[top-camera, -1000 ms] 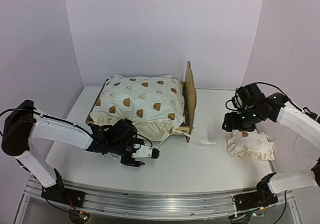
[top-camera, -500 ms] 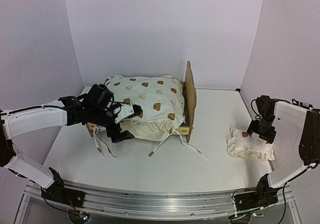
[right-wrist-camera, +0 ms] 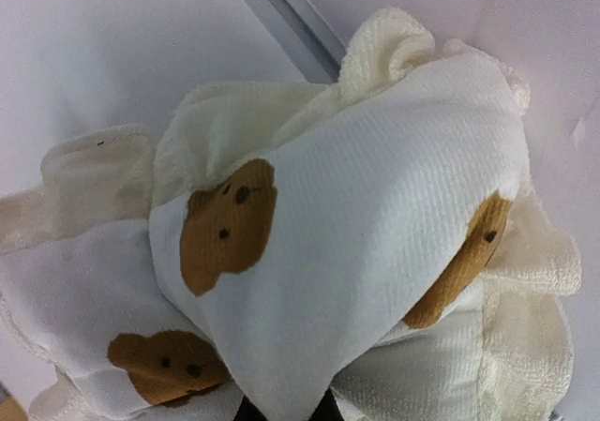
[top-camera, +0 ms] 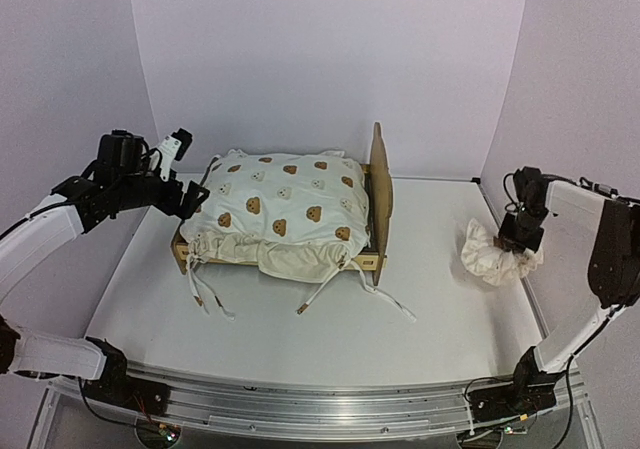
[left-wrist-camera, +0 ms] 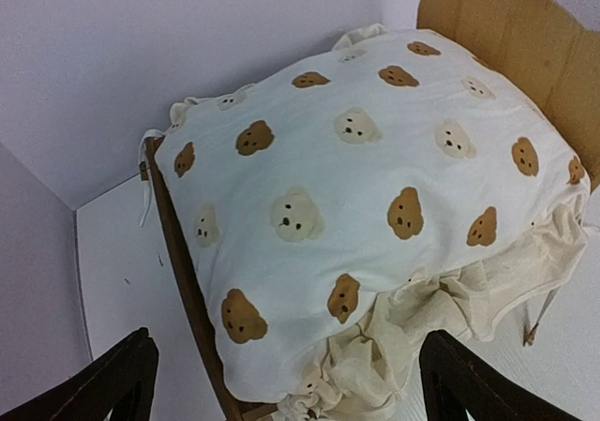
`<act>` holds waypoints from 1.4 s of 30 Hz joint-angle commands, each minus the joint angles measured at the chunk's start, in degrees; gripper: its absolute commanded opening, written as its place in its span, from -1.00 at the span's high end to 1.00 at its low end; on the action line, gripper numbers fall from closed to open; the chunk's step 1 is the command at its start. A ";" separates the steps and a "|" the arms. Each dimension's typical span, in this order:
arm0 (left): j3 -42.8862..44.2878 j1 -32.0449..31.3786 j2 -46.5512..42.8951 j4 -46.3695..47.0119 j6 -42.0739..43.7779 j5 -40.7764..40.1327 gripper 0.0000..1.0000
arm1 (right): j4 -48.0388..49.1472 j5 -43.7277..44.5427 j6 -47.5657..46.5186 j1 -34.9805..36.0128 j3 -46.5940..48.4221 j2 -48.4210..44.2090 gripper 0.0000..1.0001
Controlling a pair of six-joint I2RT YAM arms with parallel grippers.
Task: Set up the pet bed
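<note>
Top external view shows us the pet bed far back on the table, long axis left-right, headboard upright at its right end; our left gripper hangs spread wide by its foot; our right gripper pinches the pillow.

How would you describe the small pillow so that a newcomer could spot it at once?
On the white table, look right of the wooden pet bed, towards the right wall. There the right gripper pinches a small, bunched cream pillow. Unlike the large bear-print cushion on the bed, it is ruffled, shows no ties and sits alone.
</note>
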 commanded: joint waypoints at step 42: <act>1.69 1.59 1.26 3.09 -18.14 17.14 -0.81 | 2.14 -17.35 -69.25 37.66 67.30 36.28 0.37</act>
